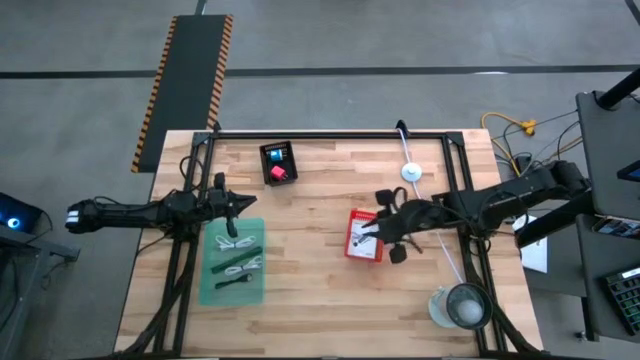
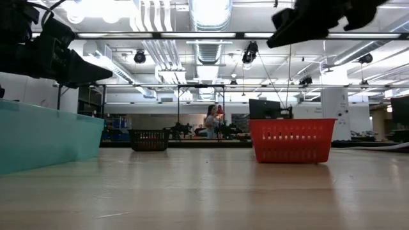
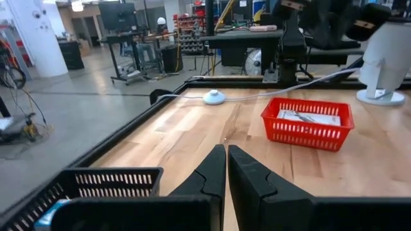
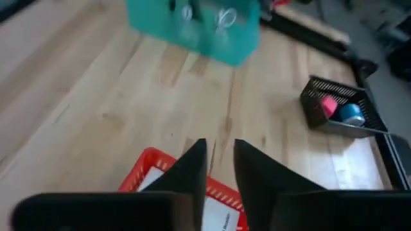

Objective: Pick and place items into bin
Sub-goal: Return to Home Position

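In the high view my left gripper (image 1: 243, 205) hovers shut at the far edge of the teal bin (image 1: 208, 285), which holds white and dark cable pieces (image 1: 238, 262). My right gripper (image 1: 372, 230) hangs over the red basket (image 1: 364, 254), its fingers slightly apart with nothing between them (image 4: 221, 160). A white printed packet (image 3: 308, 117) lies in that basket. The blue cube (image 4: 351, 113) and the red cube (image 4: 329, 104) sit in a small black basket (image 1: 279, 162) near the table's far edge. In the low view both grippers are well above the table.
A white lamp stands at the table's near right corner. A white round puck (image 1: 411, 171) with a white cord lies near the far right. Bare wood lies between the bins. Black frame rails (image 1: 330, 135) run along the table's edges.
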